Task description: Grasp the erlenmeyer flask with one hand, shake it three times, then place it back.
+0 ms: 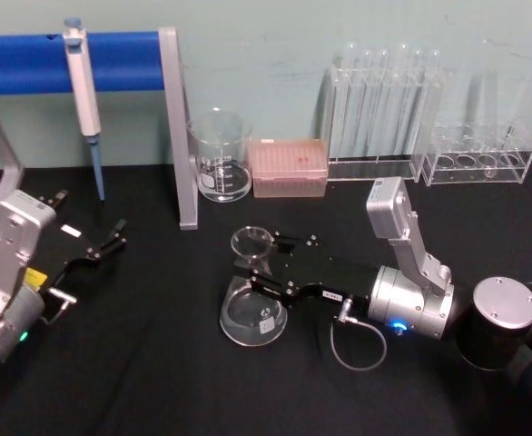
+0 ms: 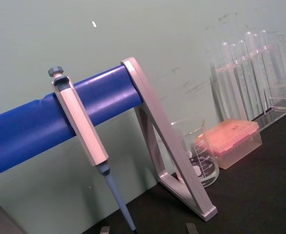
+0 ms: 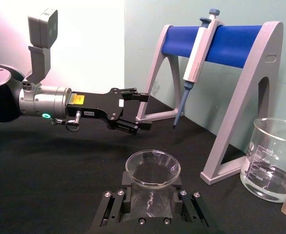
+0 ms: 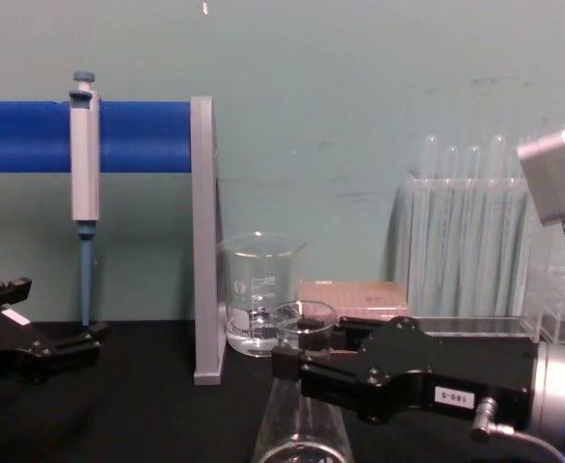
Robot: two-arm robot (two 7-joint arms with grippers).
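On the black table, right gripper clasps the erlenmeyer flask by its neck.
Left gripper rests apart, fingers spread.

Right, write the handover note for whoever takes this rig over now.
Right gripper: low over the table, set around the neck of the erlenmeyer flask. It grips the glass.
Left gripper: open, holding nothing, parked at the left by the pipette stand.
Flask: upright on the black table, in front of the glass beaker.
Done: the right gripper is closed on the neck.
Left: the pictures do not tell whether any shakes were made. If none, lift, shake three times, set it back, release.
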